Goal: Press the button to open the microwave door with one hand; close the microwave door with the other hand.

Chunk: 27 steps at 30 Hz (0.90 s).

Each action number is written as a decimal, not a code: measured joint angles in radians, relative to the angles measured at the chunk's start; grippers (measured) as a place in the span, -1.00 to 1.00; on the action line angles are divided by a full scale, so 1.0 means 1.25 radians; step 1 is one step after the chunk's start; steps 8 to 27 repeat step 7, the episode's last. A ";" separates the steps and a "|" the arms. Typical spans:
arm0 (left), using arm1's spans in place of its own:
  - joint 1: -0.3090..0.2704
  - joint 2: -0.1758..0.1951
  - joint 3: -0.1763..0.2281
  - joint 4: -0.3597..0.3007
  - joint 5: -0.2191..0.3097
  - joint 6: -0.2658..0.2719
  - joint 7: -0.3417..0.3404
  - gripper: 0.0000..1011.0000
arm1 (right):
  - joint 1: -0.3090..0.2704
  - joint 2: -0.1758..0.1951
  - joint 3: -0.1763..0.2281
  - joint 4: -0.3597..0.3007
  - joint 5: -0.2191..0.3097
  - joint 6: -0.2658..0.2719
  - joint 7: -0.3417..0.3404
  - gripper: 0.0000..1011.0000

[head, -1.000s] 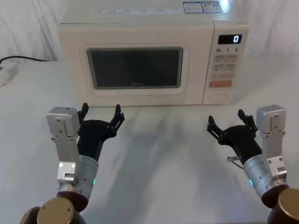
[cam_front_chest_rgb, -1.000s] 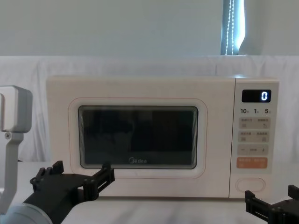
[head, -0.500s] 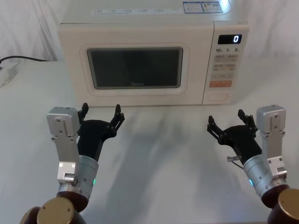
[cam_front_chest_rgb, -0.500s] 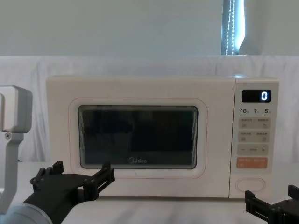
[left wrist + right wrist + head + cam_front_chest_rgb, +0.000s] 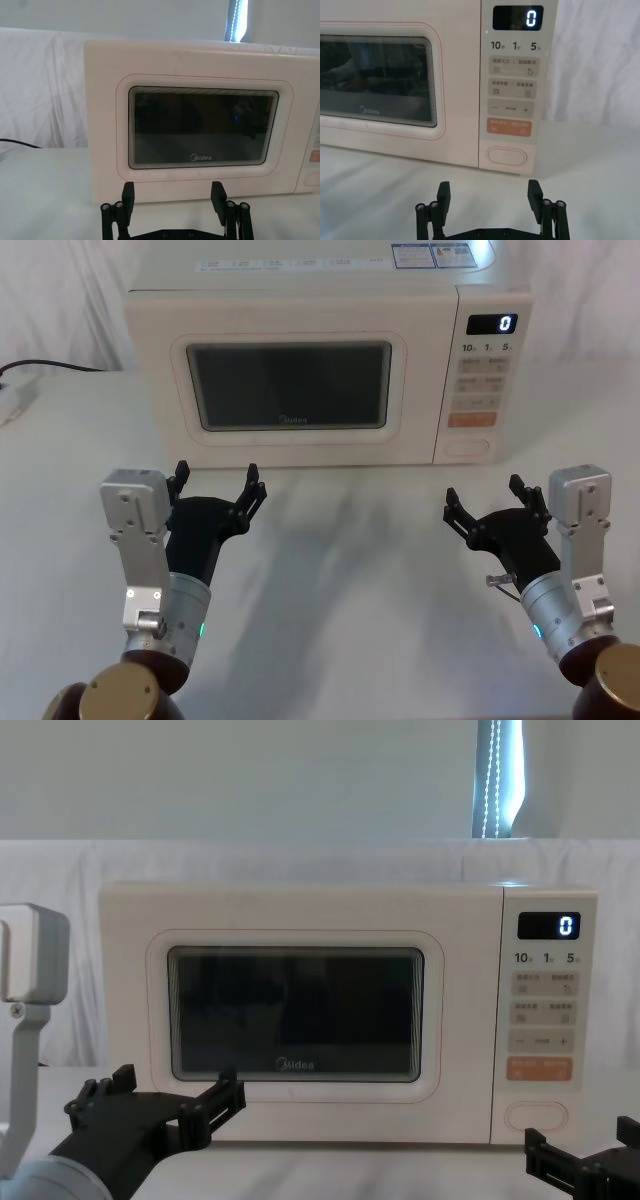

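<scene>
Two black claws, both spread wide and holding nothing. Right gripper (image 5: 487, 503) nearer to the button (image 5: 467, 448), straight ahead and a bit up, low on the panel at the right side of the microwave. Left gripper (image 5: 216, 480) low in front of the shut microwave door (image 5: 290, 385). Button: smooth cream plastic, long sideways, round ends. Door: flat, dark shiny glass in the middle.

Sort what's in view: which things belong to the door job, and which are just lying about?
Job:
- large cream pill-shaped button
- cream microwave door with dark glass window, shut
- left black plastic claw, open, low before the door
- right black plastic claw, open, low before the panel

Lying about:
- black cable
- white table cloth
</scene>
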 joint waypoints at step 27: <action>0.000 0.000 0.000 0.000 0.000 0.000 0.000 0.98 | 0.000 0.000 0.000 0.000 0.000 0.000 0.000 0.98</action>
